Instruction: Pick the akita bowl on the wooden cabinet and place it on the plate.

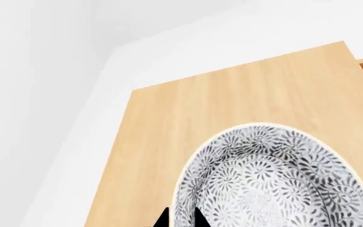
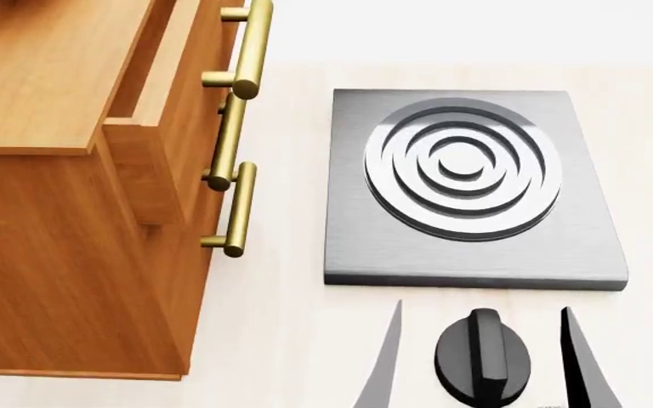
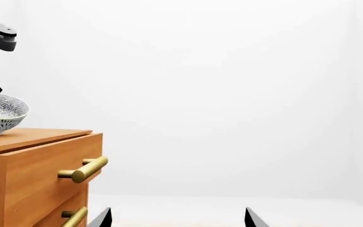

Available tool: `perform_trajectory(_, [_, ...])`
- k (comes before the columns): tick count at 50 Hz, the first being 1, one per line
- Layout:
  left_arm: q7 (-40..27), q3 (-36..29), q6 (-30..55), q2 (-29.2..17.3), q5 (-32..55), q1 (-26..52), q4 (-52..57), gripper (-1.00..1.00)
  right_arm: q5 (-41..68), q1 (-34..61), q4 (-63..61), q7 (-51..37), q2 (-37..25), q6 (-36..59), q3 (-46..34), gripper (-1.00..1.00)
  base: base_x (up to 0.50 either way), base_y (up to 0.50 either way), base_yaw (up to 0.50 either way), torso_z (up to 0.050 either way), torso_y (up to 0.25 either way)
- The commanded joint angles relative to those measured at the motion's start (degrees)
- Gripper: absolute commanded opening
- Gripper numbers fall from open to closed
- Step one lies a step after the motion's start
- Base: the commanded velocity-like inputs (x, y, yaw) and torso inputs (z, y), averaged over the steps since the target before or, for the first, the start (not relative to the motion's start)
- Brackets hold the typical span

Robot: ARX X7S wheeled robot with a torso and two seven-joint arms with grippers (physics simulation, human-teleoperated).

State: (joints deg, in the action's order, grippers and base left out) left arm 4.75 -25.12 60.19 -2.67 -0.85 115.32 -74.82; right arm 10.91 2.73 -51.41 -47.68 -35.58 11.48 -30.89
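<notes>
One empty akita bowl (image 1: 276, 182) atop the wooden cabinet (image 2: 43, 170); right fingers (image 2: 582, 357) spread, left fingers' (image 1: 197, 218) state unclear.

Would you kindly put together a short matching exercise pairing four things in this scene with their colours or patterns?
Things:
1. bowl
2. wooden cabinet
3. drawer handles
4. stove plate

Descriptions:
A. brushed grey metal with raised concentric rings
B. brass-coloured bars
C. orange-brown wood
D. white with a dense dark floral pattern

Pairs: 1-D, 2-C, 3-B, 4-A
</notes>
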Motion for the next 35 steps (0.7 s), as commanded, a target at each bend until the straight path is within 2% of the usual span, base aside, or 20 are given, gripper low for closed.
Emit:
perform_trajectory(1, [-0.6,-2.7,-2.2,0.0,0.3,-0.2,-0.1,-1.0,0.0,-0.1,-0.1,-0.1,-0.1,0.0,0.0,1.0,0.0,0.0,0.0,0.0,0.0])
perform_trajectory(4, [-1.5,-4.4,-3.5,0.3,-0.7,0.1,-0.1,-1.0,-0.1,-0.1,-0.2,-0.2,-0.1,0.0,0.0,1.0,0.0,0.0,0.0,0.0,0.0])
perform_trajectory(27, [-2.9,-4.8,-8.5,0.8,0.9,2.3,-0.1,-1.0,0.1,-0.2,0.0,-0.3,-0.2,-0.5,0.1,1.0,0.0,0.0,0.0,0.0,0.0])
perform_trajectory(35, [-2.6,-6.8,-11.5,1.8,0.1,3.3,-0.1,-1.0,0.0,-0.2,-0.4,-0.4,-0.3,-0.2,0.1,1.0,0.0,0.0,0.0,0.0,0.0])
